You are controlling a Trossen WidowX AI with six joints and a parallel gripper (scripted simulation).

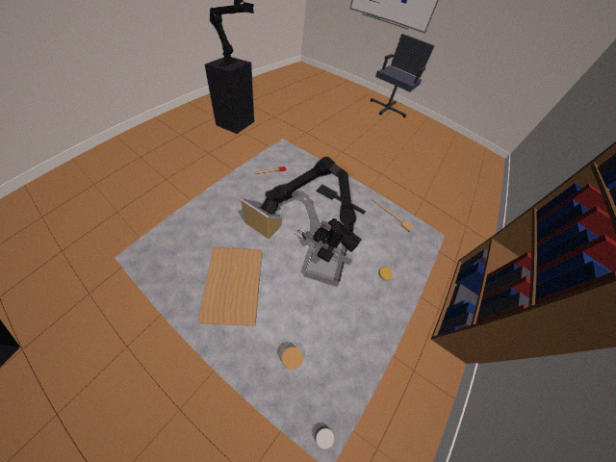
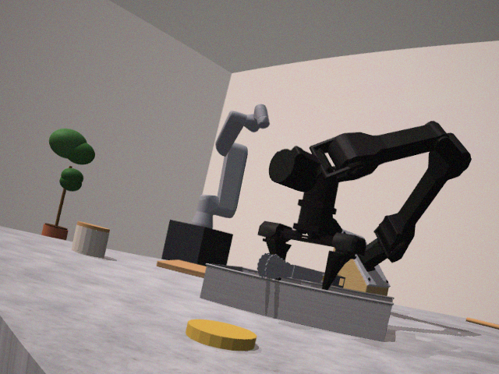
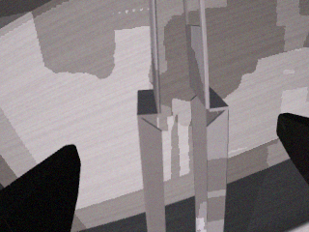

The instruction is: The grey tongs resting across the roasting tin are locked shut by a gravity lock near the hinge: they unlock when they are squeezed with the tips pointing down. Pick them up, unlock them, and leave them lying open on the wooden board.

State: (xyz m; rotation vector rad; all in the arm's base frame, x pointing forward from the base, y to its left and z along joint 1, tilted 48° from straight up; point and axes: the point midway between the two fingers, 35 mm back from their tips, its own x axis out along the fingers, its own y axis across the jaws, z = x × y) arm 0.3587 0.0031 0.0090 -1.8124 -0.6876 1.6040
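tongs (image 1: 309,233) are lying across the grey roasting tin (image 1: 318,275) on the mottled grey mat (image 1: 347,322), seen from the top view mostly hidden under the black arm. the gripper (image 1: 330,243) is hanging right over them with its fingers spread wide and nothing between them. the wooden board (image 1: 231,286) is lying flat on the mat to the left of the tin, well apart from it. a tan wedge block (image 1: 261,217) is sitting near the arm's base, a yellow disc (image 1: 386,272) is lying right of the tin, a wooden spatula (image 1: 393,215) and a red-tipped stick (image 1: 270,169) are resting farther back, and two round pots (image 1: 291,356) are standing toward the near edge.

from the exterior view, the gripper (image 2: 310,261) is pointing straight down, its two dark fingertips (image 2: 334,269) reaching to about the tin's rim, one on each side of the tongs (image 2: 277,269), whose ridged round end is showing above the roasting tin (image 2: 294,304). the yellow disc (image 2: 221,333) is lying in front of the tin, and the wooden board (image 2: 181,266) is showing behind it.

in the wrist view, the tongs (image 3: 183,174) are running up the middle of the frame as two close grey arms, with one black fingertip (image 3: 39,213) at the left and another at the right, both standing clear of them. whether the tips are touching the tin floor cannot be told.
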